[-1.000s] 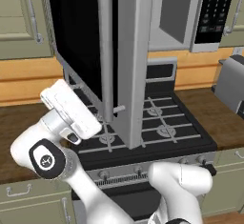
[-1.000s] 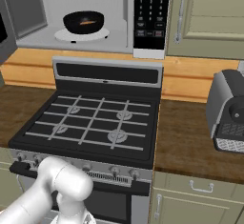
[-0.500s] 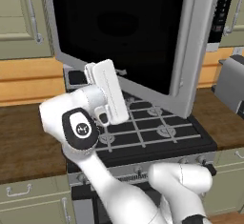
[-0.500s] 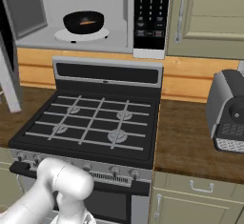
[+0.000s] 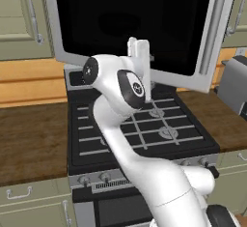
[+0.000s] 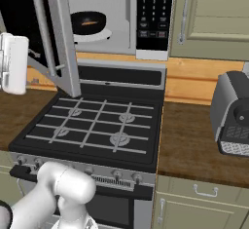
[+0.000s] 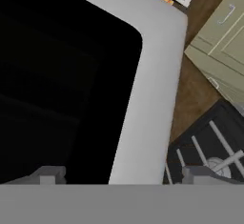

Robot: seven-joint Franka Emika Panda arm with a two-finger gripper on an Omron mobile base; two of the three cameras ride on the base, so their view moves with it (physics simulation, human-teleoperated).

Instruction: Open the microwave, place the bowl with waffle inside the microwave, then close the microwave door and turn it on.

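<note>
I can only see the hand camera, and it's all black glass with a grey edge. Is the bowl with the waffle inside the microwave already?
Observer: Yes. In the right base view the bowl sits on the turntable inside the microwave, with the waffle in it.
Operator: Is the door shut?
Observer: No. The microwave door stands partway open, swung out above the stove.
Operator: Where's the robot's hand?
Observer: The gripper is on the outer side of the door, in front of the glass and low on it. I can't tell whether it touches the glass.
</note>
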